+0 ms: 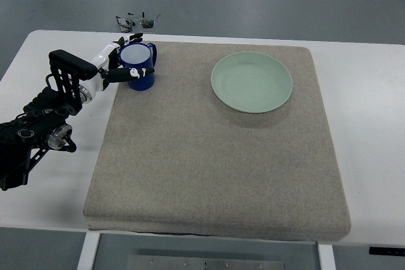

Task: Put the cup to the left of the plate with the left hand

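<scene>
left hand (124, 61) open around cup (138, 66), far-left corner of mat (209, 156) | plate (252, 82) well apart to the right | we leave cup upright, left of plate, and draw the open hand back

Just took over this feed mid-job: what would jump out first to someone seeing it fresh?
The left hand open around a blue cup at the far left corner of the grey mat. Next, the pale green plate, empty, toward the mat's far right, well apart from the cup.
</scene>
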Action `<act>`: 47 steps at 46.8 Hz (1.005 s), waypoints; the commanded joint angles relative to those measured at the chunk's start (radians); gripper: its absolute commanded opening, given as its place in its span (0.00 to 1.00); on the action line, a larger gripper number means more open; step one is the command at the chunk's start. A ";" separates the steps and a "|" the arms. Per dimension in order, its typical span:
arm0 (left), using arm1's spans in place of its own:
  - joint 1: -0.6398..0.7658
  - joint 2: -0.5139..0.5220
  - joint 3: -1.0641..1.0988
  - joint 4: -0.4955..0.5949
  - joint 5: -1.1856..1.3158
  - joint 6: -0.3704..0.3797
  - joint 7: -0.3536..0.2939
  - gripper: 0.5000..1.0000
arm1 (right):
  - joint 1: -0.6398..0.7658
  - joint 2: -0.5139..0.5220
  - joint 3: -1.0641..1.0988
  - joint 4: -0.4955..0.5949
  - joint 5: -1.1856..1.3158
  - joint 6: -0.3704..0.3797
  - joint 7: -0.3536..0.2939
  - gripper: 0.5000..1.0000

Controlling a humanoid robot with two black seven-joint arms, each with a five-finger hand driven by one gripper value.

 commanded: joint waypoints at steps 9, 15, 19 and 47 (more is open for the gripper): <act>0.000 0.012 -0.028 -0.009 -0.035 -0.002 -0.004 0.99 | 0.000 0.000 0.000 0.001 -0.001 0.001 0.000 0.87; 0.000 0.018 -0.051 -0.012 -0.035 -0.002 -0.006 0.99 | 0.000 0.000 0.000 0.001 -0.001 0.001 0.000 0.87; -0.002 0.024 -0.069 -0.018 -0.035 -0.006 -0.006 0.99 | 0.000 0.000 0.000 -0.001 -0.001 -0.001 0.001 0.87; -0.061 0.043 -0.284 -0.129 -0.052 -0.012 -0.011 0.99 | 0.000 0.000 0.000 0.001 0.001 0.001 0.001 0.87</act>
